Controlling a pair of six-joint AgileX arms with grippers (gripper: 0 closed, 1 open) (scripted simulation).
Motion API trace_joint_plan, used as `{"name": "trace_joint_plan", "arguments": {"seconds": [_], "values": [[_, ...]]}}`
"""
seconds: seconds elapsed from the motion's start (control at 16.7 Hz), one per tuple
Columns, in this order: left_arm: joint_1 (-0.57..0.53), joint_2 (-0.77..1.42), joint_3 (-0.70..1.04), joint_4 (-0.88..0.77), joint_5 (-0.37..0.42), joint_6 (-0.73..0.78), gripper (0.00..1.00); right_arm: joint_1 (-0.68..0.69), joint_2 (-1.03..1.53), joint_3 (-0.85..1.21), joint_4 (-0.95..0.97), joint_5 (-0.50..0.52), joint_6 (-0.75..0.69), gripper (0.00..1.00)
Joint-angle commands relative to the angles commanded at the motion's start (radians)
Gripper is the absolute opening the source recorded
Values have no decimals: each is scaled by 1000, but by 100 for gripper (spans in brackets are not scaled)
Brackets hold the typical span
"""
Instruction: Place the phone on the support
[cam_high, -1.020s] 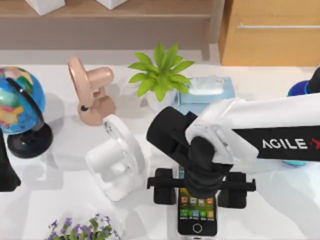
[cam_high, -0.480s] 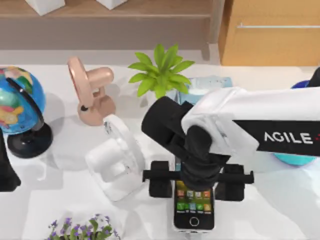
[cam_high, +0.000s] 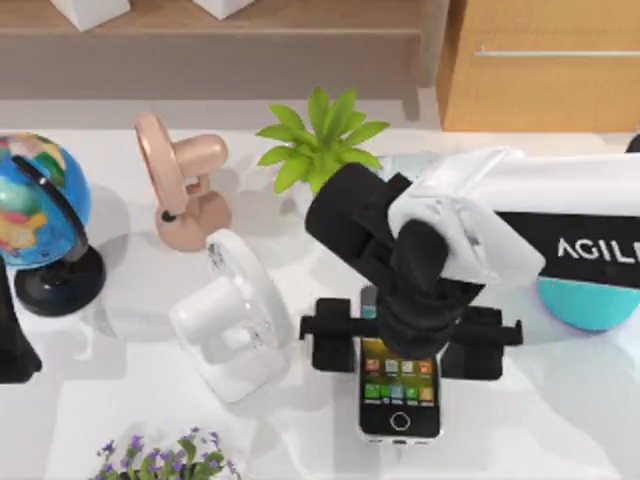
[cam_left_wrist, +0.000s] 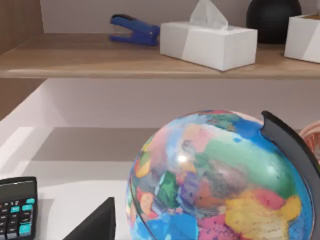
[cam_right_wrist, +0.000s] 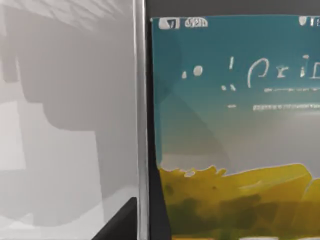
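Since a moment ago the right gripper has swung back rightward over the near table edge with the phone pinched between its fingers — carried, not yet stood on any support — left arm parked far left.

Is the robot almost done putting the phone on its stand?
Not yet. Done: the right end effector sits over the phone, its black fingers either side of the top end. In hand: the phone looks gripped near the front edge of the white table; the right wrist view shows its screen up close. Left: getting it to a support, which I can't pick out. The left arm is parked at the table's left edge.
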Motion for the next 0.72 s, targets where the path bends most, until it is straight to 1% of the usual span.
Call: {"name": "trace_joint_plan", "arguments": {"seconds": [0.18,0.36,0.54,0.72], "values": [[0,0,0,0,0,0,100,-112,-61,39,30,-56,-119,0],[0,0,0,0,0,0,100,-261,-134,108,111,-153,-294,0],[0,0,0,0,0,0,100,-457,-207,152,214,-276,-499,0],[0,0,0,0,0,0,100,-707,-272,130,312,-411,-712,0]]}}
